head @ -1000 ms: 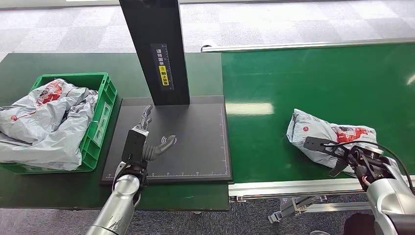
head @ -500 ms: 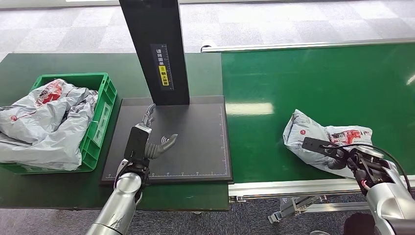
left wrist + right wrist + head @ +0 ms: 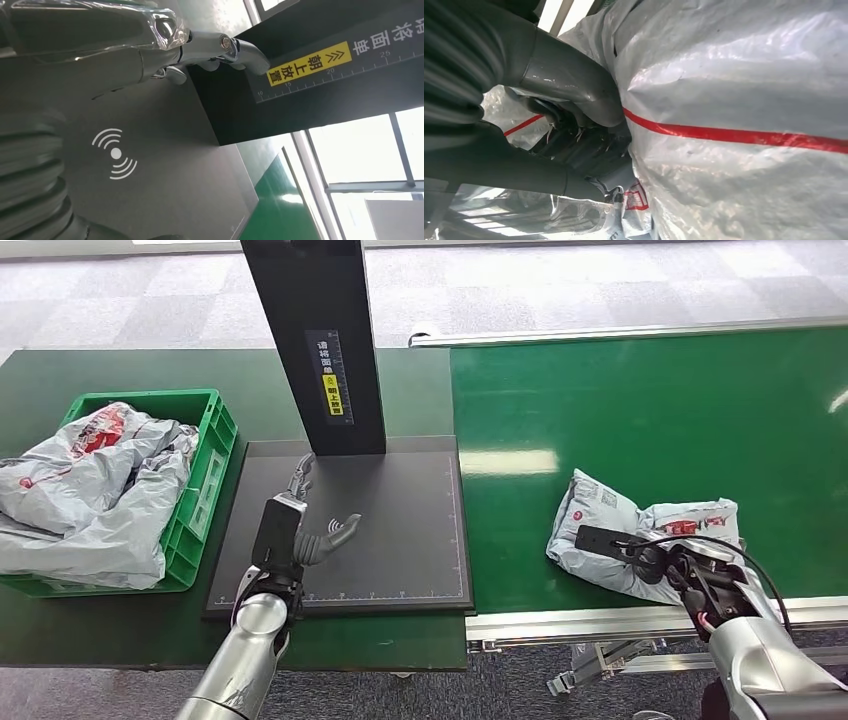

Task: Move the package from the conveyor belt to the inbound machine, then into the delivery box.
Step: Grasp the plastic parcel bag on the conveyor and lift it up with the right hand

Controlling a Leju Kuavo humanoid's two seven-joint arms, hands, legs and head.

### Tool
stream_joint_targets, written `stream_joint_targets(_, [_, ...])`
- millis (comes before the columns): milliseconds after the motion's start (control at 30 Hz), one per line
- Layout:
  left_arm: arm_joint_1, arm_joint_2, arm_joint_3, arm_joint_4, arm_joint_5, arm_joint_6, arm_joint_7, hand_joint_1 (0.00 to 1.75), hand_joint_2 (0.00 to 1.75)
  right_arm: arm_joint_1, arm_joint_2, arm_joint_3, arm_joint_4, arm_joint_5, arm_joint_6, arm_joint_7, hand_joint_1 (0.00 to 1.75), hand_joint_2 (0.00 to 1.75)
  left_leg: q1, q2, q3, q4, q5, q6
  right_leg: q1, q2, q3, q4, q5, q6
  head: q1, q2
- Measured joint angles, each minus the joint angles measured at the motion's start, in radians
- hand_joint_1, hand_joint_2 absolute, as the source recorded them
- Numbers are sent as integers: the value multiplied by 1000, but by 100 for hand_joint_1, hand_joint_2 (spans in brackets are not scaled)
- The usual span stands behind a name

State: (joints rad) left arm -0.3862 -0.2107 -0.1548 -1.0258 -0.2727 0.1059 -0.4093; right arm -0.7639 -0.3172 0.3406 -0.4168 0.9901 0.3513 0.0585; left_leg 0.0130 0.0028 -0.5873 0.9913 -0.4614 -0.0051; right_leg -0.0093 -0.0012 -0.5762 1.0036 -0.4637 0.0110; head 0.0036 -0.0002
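Early stage: package (image 3: 640, 540) at 4 o'clock on conveyor belt (image 3: 650, 410), grasped by right hand (image 3: 670, 565); transfer to inbound machine (image 3: 390, 530) at 7 o'clock and delivery box (image 3: 205, 480) at 9 o'clock outstanding. Left hand (image 3: 300, 530) released, fingers apart, over machine plate. Package: crumpled grey plastic mailer, glossy, red stripe and label.

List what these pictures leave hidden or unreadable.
- Package: label print too small in the head view; its underside lies against the belt.
- Right hand: its fingers are buried in the wrap in the right wrist view.
- Crate: mailers cover its bottom; the picture edge cuts it.
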Motion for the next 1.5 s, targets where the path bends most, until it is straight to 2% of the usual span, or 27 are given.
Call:
stream_joint_targets(267, [1, 0, 4, 0, -4, -7, 0, 0, 175, 0, 18, 9, -1, 2, 5, -3, 175, 175, 0, 0, 0, 0, 0, 0, 0, 0, 0, 0, 0, 0, 0, 0])
stream_joint_targets(400, [1, 0, 7, 0, -9, -12, 1, 0, 175, 0, 26, 10, -2, -2, -15, -43, 175, 175, 0, 0, 0, 0, 0, 0, 0, 0, 0, 0, 0, 0, 0, 0])
stream_joint_targets(467, [4, 1, 10, -4, -9, -15, 1, 0, 175, -1, 36, 11, -5, -10, -60, -77, 175, 175, 0, 1, -1, 0, 0, 0, 0, 0, 0, 0, 0, 0, 0, 0])
stream_joint_targets(600, [31, 4, 21, -33, -11, -18, -8, 0, 175, -6, 72, 4, -37, -37, -211, -138, 175, 175, 0, 2, -1, 0, 0, 0, 0, 1, -1, 0, 0, 0, 0, 0])
stream_joint_targets(733, [64, 5, 43, -77, 4, 13, -60, 0, 175, -11, 115, -22, -106, -76, -338, -188, 175, 175, 0, 1, -1, 0, 0, 0, 0, 0, -1, 0, 0, 0, 0, 0])
stream_joint_targets(967, [94, 2, 94, -157, 81, 113, -132, 0, 175, 25, 189, -101, -328, -121, -507, -289, 175, 175, 0, 0, -1, 0, 0, 0, 0, 0, -2, 0, 0, 0, 0, 0])
stream_joint_targets(1067, [102, -2, 102, -176, 98, 141, -150, 0, 175, 43, 218, -118, -430, -115, -552, -322, 175, 175, 0, 0, -1, 0, 0, 0, 0, 0, -2, 0, 0, 0, 0, 0])
stream_joint_targets(1100, [103, -3, 103, -181, 103, 145, -152, 0, 175, 47, 225, -120, -457, -110, -547, -322, 166, 175, 0, 0, -1, 0, 0, 0, 0, 0, -2, 0, 0, 0, 0, 0])
stream_joint_targets(1200, [103, -5, 103, -187, 113, 145, -150, 0, 175, 46, 236, -112, -491, -67, -442, -252, 38, 175, 0, 0, -1, 0, 0, 0, 0, 0, -1, 0, 0, 0, 0, 0])
stream_joint_targets(1233, [103, -6, 102, -187, 115, 143, -147, 0, 175, 43, 236, -106, -486, -45, -399, -215, 3, 175, 0, 0, -1, 0, 0, 0, 0, 0, -1, 0, 0, 0, 0, 0])
stream_joint_targets(1400, [99, -6, 92, -183, 105, 137, -124, 0, 175, 6, 223, -49, -348, 59, -295, -59, 0, 175, 0, 0, -1, 0, 0, 0, 0, 0, -1, 0, 0, 0, 0, 0])
stream_joint_targets(1500, [98, -6, 84, -180, 100, 136, -117, 0, 175, -8, 207, -23, -265, 82, -280, -19, 0, 175, 0, -1, -1, 0, 0, 0, 0, -1, -2, 0, 0, 0, 0, 0])
